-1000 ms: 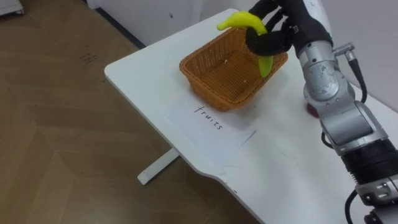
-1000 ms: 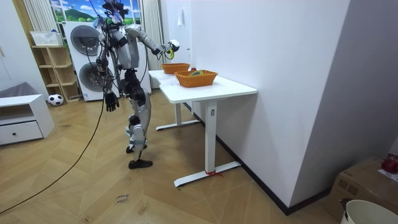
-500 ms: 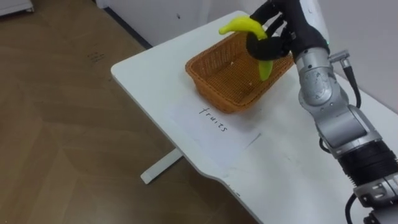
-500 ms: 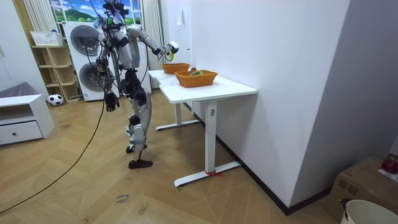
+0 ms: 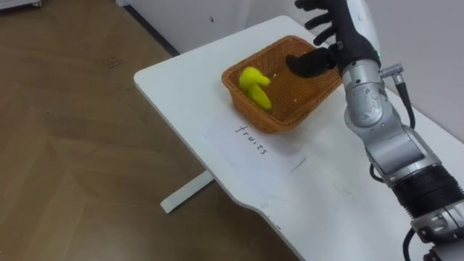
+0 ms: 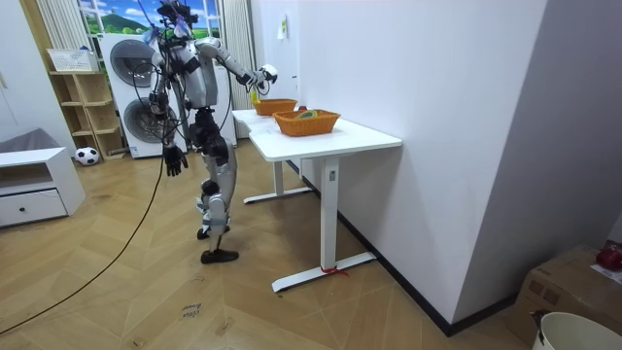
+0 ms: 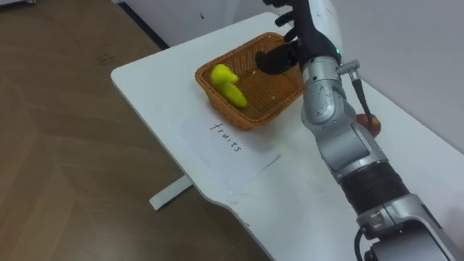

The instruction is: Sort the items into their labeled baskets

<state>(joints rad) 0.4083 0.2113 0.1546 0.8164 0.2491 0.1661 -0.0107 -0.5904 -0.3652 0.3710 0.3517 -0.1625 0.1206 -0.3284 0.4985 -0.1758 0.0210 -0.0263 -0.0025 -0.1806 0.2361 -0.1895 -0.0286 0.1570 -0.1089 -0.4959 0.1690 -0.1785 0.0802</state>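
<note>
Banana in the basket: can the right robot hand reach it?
Probably yes: the right robot hand hovers open above the basket, and the banana lies uncovered inside, nothing in between.

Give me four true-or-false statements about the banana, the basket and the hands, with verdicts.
1. The banana lies inside the wicker basket. True.
2. The right hand is shut on the banana. False: it is open above the basket, holding nothing.
3. A paper sheet lies on the table in front of the basket. True.
4. The left hand rests on the table. False: it hangs at the robot's side, as the room view shows.
</note>
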